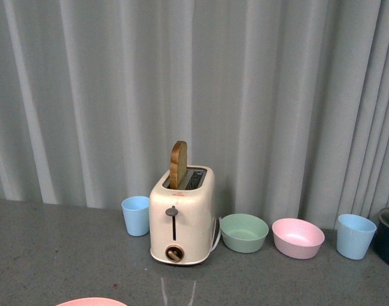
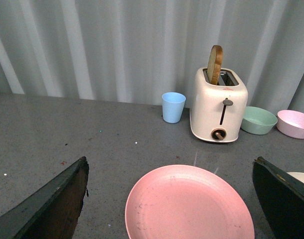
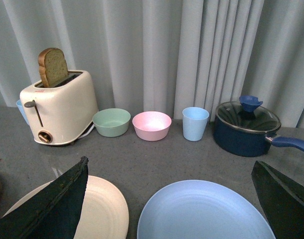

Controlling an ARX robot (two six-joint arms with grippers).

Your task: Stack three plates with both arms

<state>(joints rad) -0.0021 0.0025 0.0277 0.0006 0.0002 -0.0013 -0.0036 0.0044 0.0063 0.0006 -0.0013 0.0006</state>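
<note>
Stacking looks not yet begun: the pink plate (image 2: 189, 206), cream plate (image 3: 107, 214) and blue plate (image 3: 207, 214) lie singly along the near edge of the bench (image 1: 67, 255). The left hand (image 2: 170, 163) over pink and right hand (image 3: 169, 164) over blue both gape wide, empty. The next move likely calls for pinching a thin rim. The small red mark on the toaster (image 1: 182, 220) is unreadable.

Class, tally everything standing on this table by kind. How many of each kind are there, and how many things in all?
Plates: 3 (pink plate, cream plate, light blue plate)
Bowls: 2 (green bowl, pink bowl)
Cups: 2, both light blue (left cup, right cup)
Toaster: 1
Bread slice: 1
Lidded pot: 1
Total: 10
</note>
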